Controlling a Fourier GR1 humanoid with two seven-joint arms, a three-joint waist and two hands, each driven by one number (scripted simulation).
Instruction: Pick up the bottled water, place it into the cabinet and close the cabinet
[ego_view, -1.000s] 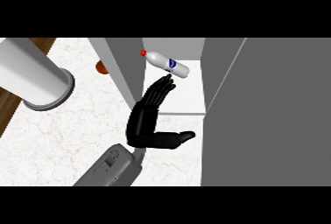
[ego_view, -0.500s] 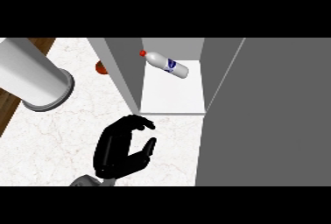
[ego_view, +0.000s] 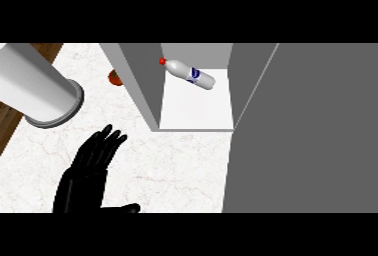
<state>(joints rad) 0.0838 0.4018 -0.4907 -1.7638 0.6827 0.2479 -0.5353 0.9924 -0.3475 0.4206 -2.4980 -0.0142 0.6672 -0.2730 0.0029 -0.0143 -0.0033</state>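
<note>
Veined white marble counter (ego_view: 177, 160), matt grey cabinet (ego_view: 140, 75), plastic bottled water (ego_view: 190, 74).

The white cabinet shelf (ego_view: 196, 107) carries the bottled water (ego_view: 190, 73) (lying on its side).

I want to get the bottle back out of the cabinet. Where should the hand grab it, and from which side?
Probably around the bottle's wide middle, by the blue label. It lies on its side, red cap toward the back left, so its long body is easy to wrap. Come in through the cabinet's open front, since walls block both sides. The hand is outside, open.
</note>
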